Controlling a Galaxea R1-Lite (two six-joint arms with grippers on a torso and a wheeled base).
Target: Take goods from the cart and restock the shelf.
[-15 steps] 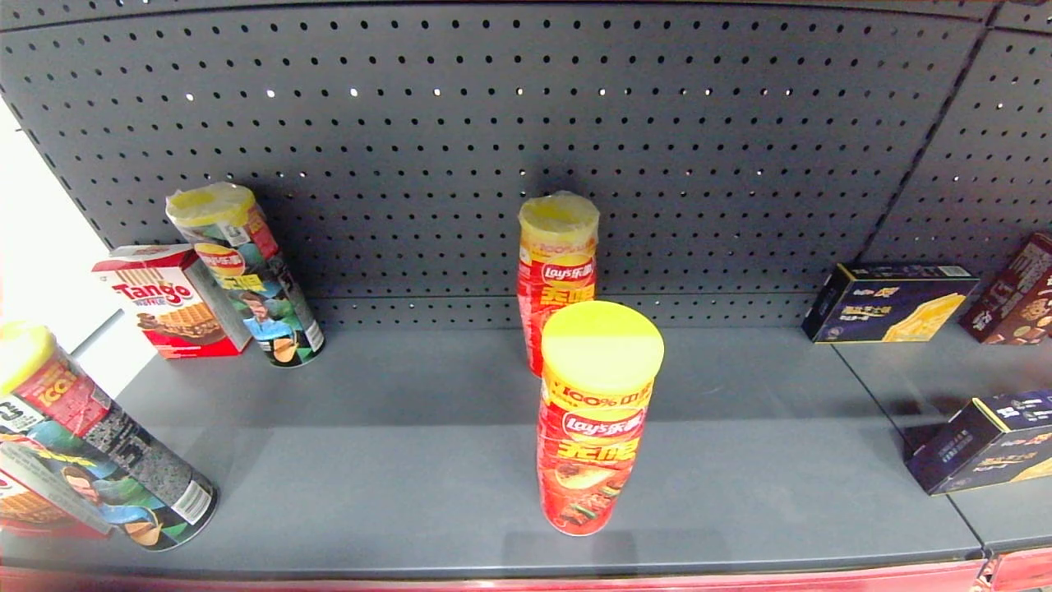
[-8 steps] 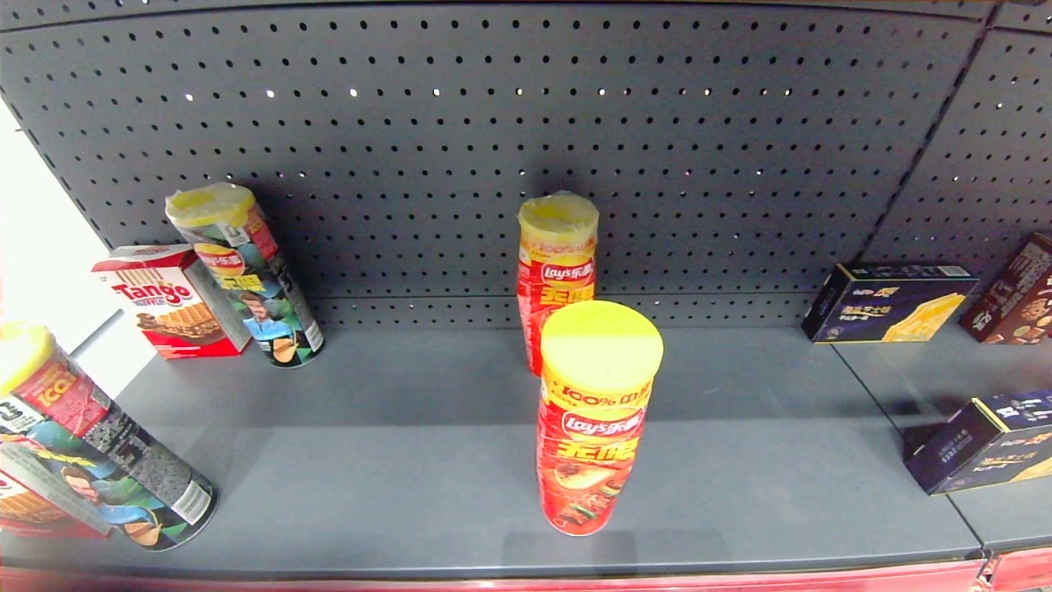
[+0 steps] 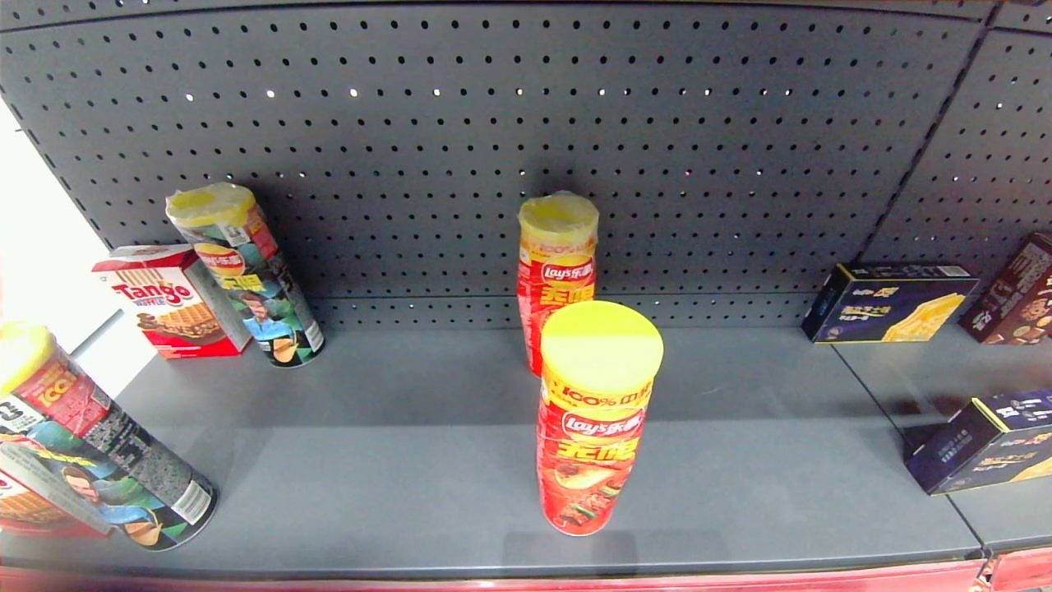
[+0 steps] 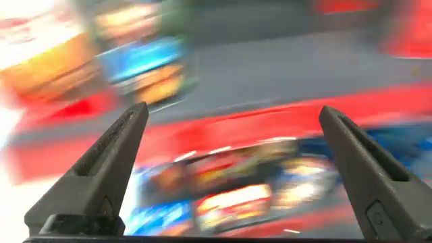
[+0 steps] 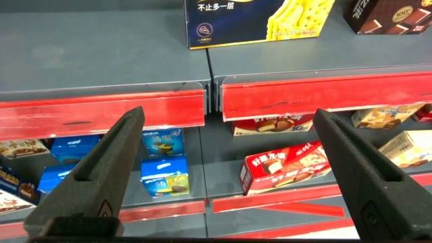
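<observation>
Two red chip cans with yellow lids stand upright on the grey shelf (image 3: pixel 411 460), one at the front (image 3: pixel 593 415) and one behind it (image 3: pixel 556 267) against the pegboard. My left gripper (image 4: pixel 233 131) is open with nothing between its fingers, in front of the shelf's red edge strip (image 4: pixel 223 131). My right gripper (image 5: pixel 229 145) is open and holds nothing, facing the red shelf edge (image 5: pixel 101 111) with a dark blue cracker box (image 5: pixel 260 20) on the shelf above it.
At the shelf's left stand a red wafer box (image 3: pixel 168 300) and two tilted chip cans (image 3: pixel 246 275) (image 3: pixel 99 440). Dark blue boxes (image 3: pixel 892 300) (image 3: pixel 982 444) and a brown box (image 3: pixel 1015 292) sit on the right section. Lower shelves hold snack boxes (image 5: pixel 287 169).
</observation>
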